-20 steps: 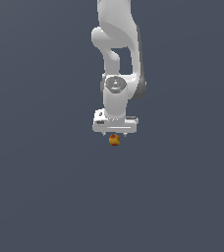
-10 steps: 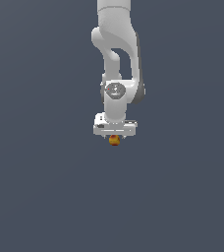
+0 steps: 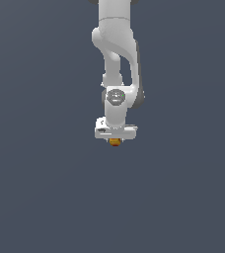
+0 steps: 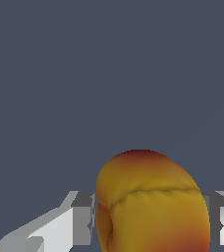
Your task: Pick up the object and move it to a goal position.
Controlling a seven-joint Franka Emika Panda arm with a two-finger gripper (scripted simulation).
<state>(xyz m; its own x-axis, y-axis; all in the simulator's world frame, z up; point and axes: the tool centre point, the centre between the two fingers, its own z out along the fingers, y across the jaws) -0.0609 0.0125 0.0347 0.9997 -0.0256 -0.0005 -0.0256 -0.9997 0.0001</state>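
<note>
Since the ball (image 3: 115,142) sits pinched directly beneath the white gripper (image 3: 115,140), with the jaws clenched against its sides as the wrist view shows its orange-yellow skin (image 4: 151,202) filling the space between the two fingers (image 4: 79,219), the pick-up looks done and what seems left is carrying it to the goal and letting go. No goal marker shows anywhere around the gripper, so how much travel is left cannot be judged, and against the plain grey ground (image 3: 40,188) I cannot tell how high the ball hangs; the ball's underside and most of both fingers are cut off in the wrist view.
</note>
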